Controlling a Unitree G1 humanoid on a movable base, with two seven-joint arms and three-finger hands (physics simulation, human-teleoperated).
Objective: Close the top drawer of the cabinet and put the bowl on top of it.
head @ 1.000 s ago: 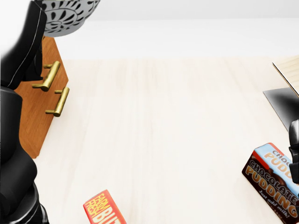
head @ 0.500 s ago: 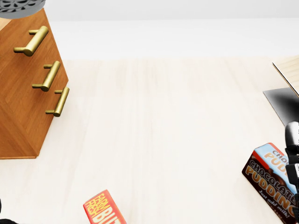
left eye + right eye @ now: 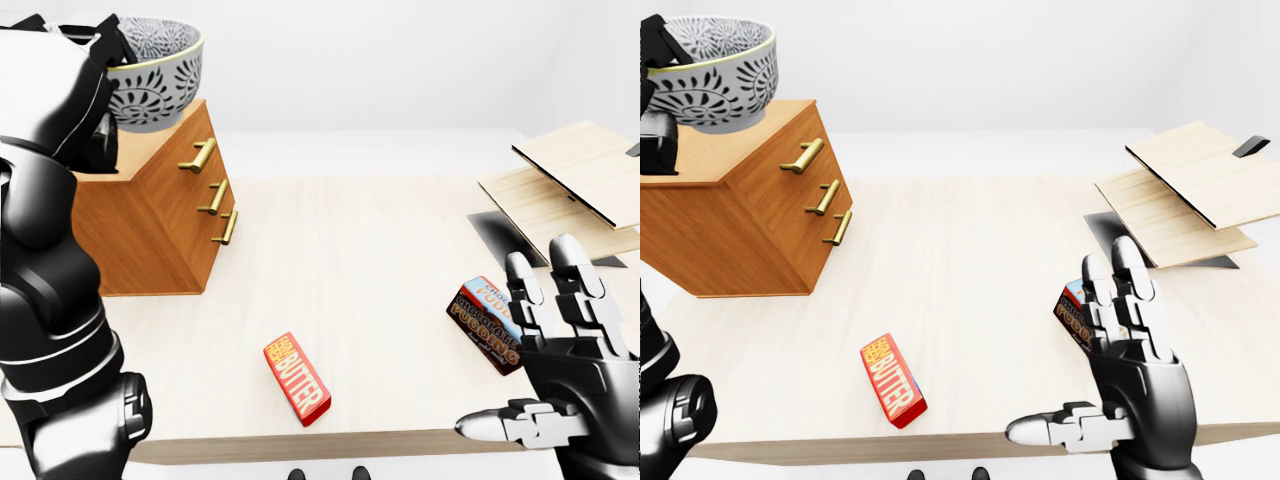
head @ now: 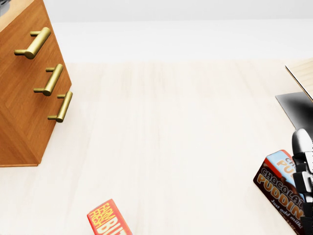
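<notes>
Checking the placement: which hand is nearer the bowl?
Left. The left hand is holding the bowl above the cabinet; the right hand is far off, by the pudding box.

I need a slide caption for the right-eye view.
Bowl above the cabinet top, drawers shut, right hand open at the table edge.

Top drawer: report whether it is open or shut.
Shut. The top drawer has its front flush with the two drawers below.

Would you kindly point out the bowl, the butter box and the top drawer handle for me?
bowl (image 3: 715, 92): right-eye view, on its patterned outer wall.
butter box (image 3: 297, 378): left-eye view, on its red top face.
top drawer handle (image 3: 803, 155): right-eye view, middle of the brass bar.
</notes>
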